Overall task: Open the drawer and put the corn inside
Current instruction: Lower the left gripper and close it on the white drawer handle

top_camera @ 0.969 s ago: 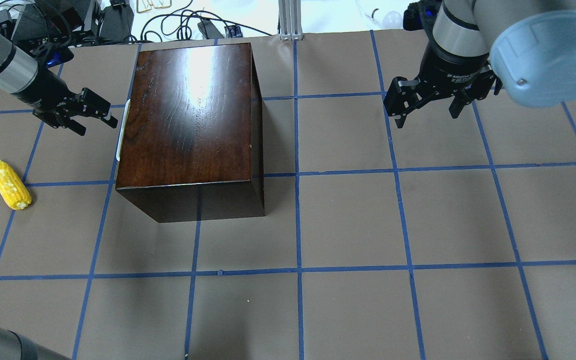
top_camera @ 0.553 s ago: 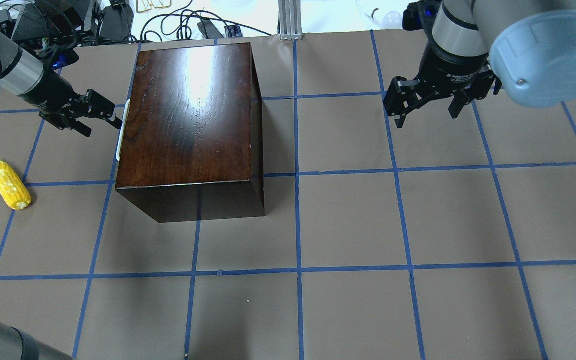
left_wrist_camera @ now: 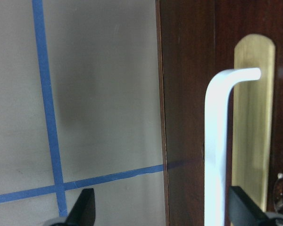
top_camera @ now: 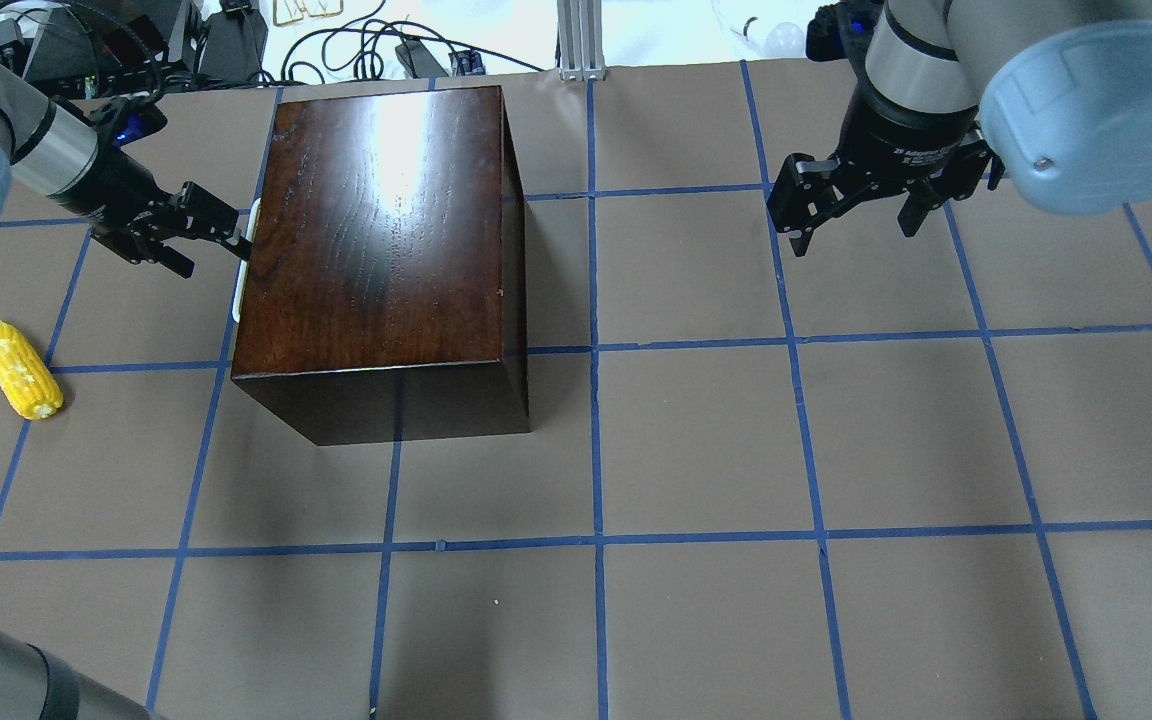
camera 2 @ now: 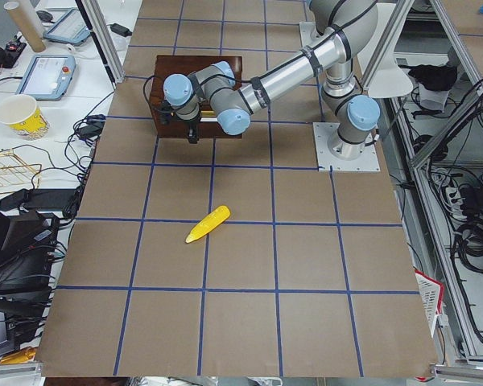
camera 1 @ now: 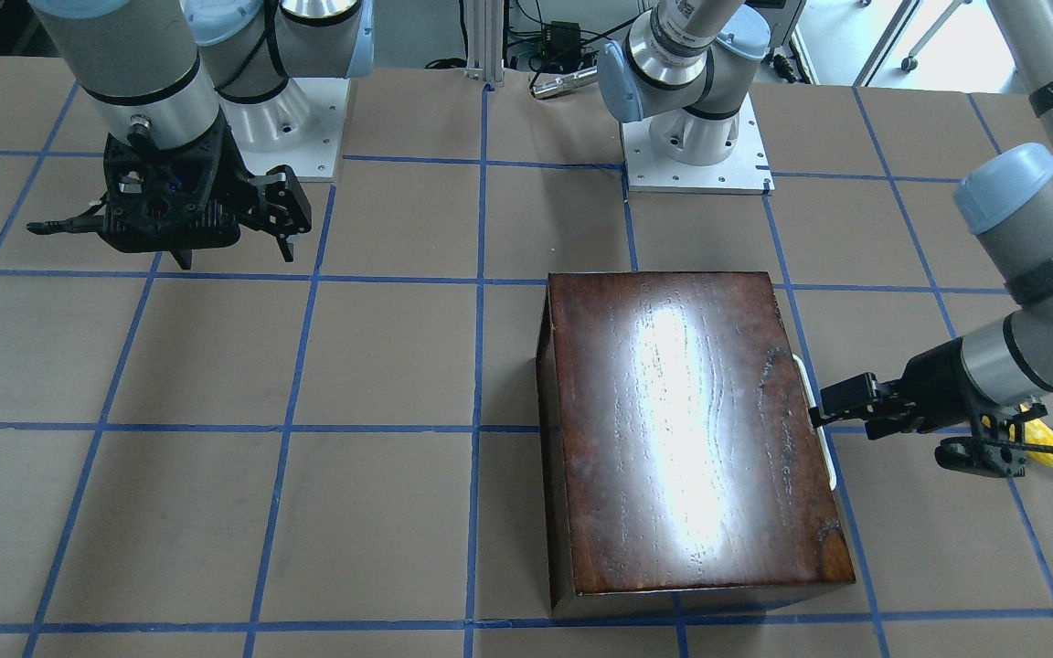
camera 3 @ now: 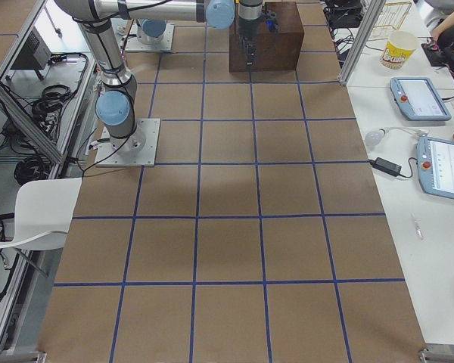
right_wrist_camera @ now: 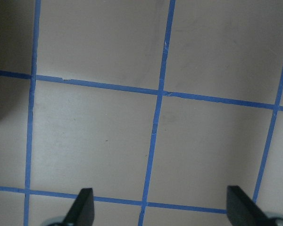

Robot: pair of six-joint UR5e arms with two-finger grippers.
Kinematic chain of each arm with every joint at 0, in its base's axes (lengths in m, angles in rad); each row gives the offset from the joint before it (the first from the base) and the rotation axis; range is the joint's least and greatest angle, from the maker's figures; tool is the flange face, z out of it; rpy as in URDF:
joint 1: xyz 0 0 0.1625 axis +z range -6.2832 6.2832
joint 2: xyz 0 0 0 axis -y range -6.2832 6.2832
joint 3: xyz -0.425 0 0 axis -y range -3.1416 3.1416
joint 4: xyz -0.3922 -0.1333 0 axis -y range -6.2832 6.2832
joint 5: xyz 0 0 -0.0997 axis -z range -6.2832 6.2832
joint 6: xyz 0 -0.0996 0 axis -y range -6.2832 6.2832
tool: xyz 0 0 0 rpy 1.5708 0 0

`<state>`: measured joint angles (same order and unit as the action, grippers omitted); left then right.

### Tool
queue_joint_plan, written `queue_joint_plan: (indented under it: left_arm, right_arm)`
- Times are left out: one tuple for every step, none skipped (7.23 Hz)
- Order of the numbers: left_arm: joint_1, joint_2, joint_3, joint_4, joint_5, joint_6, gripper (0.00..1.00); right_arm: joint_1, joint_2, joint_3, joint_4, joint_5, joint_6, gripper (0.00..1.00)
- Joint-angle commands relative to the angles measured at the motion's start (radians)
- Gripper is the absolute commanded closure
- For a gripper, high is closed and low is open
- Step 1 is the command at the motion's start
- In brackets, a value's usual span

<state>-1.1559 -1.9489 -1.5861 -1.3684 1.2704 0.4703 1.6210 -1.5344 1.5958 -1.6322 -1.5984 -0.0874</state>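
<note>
The dark wooden box [top_camera: 376, 220] stands at the table's far side, left of centre. Its drawer is shut; the dark front [left_wrist_camera: 184, 117] and the slim white handle [left_wrist_camera: 216, 155] fill the right part of the left wrist view. My left gripper [top_camera: 214, 256] is open at the box's left face, level with the handle [top_camera: 246, 260]. In the left wrist view the handle stands between my two fingertips, nearer the right one. The yellow corn [top_camera: 21, 368] lies on the table left of the box, apart from both grippers. My right gripper [top_camera: 851, 215] is open and empty, hovering at the far right.
The table is brown paper with blue tape lines [top_camera: 596, 540]. Cables and gear [top_camera: 366, 50] lie past the far edge behind the box. Both arm bases [camera 1: 696, 146] stand at the robot side.
My left gripper has moved right and slightly down, up to the drawer handle. The right arm, the box and the corn have not moved.
</note>
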Motion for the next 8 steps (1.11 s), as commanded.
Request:
queue_joint_plan:
  left_arm:
    - [-0.001, -0.005, 0.000, -0.001, 0.000, 0.002, 0.00]
    - [-0.001, -0.008, -0.002, -0.001, 0.001, 0.002, 0.00]
    - [-0.001, -0.015, -0.002, -0.001, 0.001, 0.002, 0.00]
    - [-0.001, -0.018, -0.002, 0.000, 0.001, 0.002, 0.00]
    - [0.001, -0.022, 0.000, 0.002, 0.003, 0.007, 0.00]
    - [0.001, -0.027, -0.002, 0.024, 0.001, 0.010, 0.00]
    - [-0.001, -0.030, 0.000, 0.028, 0.003, 0.010, 0.00]
    - [0.002, -0.031, 0.002, 0.035, 0.003, 0.014, 0.00]
  right_arm:
    - [0.000, 0.000, 0.000, 0.000, 0.000, 0.000, 0.00]
    - [-0.003, 0.000, 0.000, 0.000, 0.000, 0.000, 0.00]
    - [0.000, 0.000, 0.000, 0.000, 0.000, 0.000, 0.00]
    - [0.000, 0.000, 0.000, 0.000, 0.000, 0.000, 0.00]
    - [0.000, 0.000, 0.000, 0.000, 0.000, 0.000, 0.00]
    - [0.000, 0.000, 0.001, 0.000, 0.000, 0.000, 0.00]
    - [0.000, 0.000, 0.000, 0.000, 0.000, 0.000, 0.00]
    - [0.000, 0.000, 0.000, 0.000, 0.000, 0.000, 0.00]
